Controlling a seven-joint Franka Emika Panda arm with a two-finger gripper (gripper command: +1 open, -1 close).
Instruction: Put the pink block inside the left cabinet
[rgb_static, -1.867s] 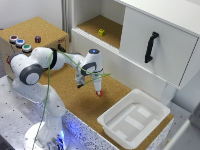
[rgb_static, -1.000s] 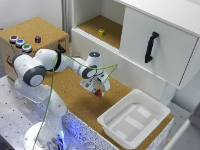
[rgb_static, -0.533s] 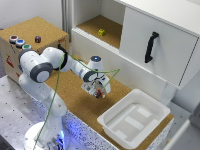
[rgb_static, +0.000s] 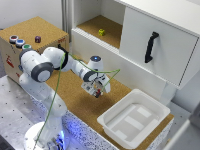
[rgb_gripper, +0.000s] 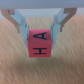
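We are working over a brown cork counter (rgb_static: 75, 102) under a white cabinet. The wrist view shows the pink block (rgb_gripper: 39, 44) between the fingers of our gripper (rgb_static: 99, 90), pinched and clear of the cork. The left cabinet (rgb_static: 95, 25) opens at about eleven o'clock from the gripper. We should raise the block above the sill before moving in, and set it short of the yellow block (rgb_static: 101, 32). The white tray (rgb_static: 112, 125) lies at four o'clock.
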